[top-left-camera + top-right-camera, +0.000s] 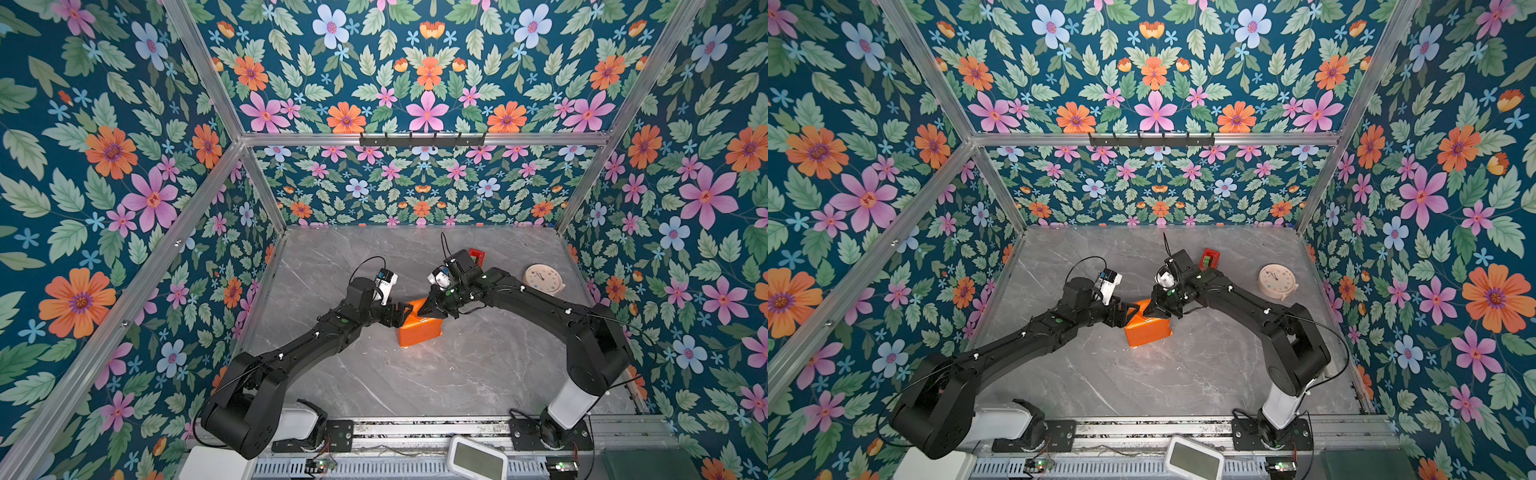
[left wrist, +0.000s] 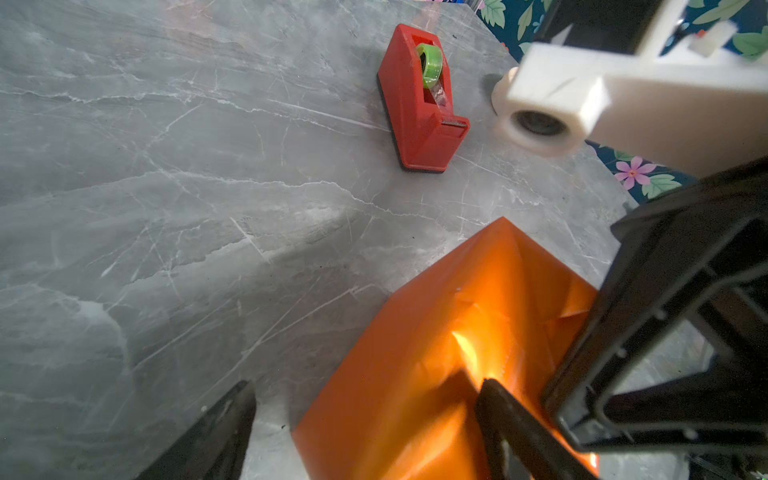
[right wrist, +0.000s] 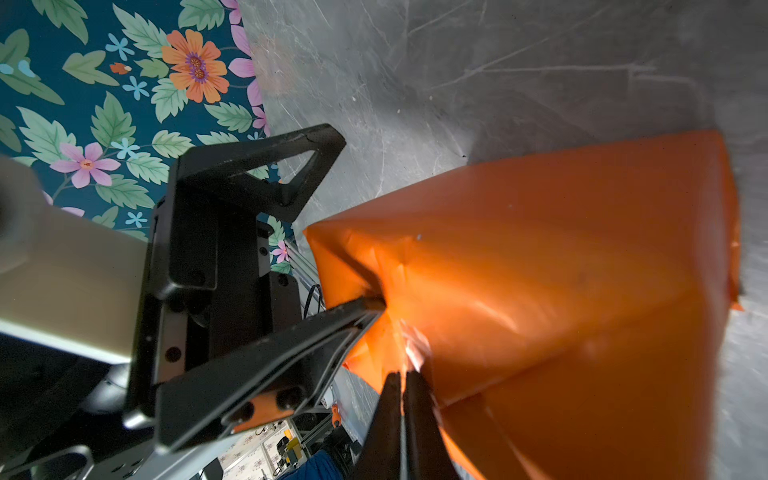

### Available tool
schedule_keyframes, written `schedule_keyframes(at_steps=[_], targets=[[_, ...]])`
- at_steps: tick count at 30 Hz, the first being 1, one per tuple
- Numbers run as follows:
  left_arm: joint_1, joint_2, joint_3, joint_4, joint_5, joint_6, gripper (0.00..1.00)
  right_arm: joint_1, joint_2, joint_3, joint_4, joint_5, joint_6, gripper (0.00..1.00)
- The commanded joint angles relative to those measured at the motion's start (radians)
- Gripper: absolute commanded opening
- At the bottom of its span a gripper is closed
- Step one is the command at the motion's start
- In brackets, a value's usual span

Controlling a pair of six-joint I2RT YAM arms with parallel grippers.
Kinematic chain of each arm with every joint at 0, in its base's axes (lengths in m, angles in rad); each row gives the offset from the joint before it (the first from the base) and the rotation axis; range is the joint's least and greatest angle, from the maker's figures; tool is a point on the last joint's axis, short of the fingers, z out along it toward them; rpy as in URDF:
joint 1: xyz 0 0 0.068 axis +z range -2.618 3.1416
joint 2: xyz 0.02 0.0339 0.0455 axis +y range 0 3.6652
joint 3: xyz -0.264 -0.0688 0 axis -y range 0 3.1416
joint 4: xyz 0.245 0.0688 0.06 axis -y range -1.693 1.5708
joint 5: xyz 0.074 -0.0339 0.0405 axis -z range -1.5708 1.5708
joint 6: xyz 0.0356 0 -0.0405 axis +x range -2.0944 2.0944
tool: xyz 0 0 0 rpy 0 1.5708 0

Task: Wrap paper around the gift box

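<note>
The right gripper (image 3: 401,386) is pinched shut on a loose fold of the paper (image 1: 417,328) at the parcel's far end. The left gripper (image 2: 365,390) stands wide, one finger pressing the crease beside it. It would be best to draw the fold taut and flat against that end, gently, since glossy paper may slip or tear. The orange sheet, shiny and creased, hides the gift box completely, about mid worktop (image 1: 457,374).
</note>
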State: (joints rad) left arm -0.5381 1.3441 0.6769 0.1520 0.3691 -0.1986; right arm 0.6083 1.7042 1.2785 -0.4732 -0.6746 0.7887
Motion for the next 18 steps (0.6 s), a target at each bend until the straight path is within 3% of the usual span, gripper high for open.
schedule_keyframes(at_steps=[1,18], targets=[[-0.002,0.003,-0.005,-0.131,-0.009,0.042,0.86,-0.009,-0.018,-0.005,-0.049,0.025,-0.024,0.09],[-0.002,0.005,-0.003,-0.134,-0.007,0.041,0.86,0.009,-0.061,-0.071,0.011,-0.023,-0.010,0.09]])
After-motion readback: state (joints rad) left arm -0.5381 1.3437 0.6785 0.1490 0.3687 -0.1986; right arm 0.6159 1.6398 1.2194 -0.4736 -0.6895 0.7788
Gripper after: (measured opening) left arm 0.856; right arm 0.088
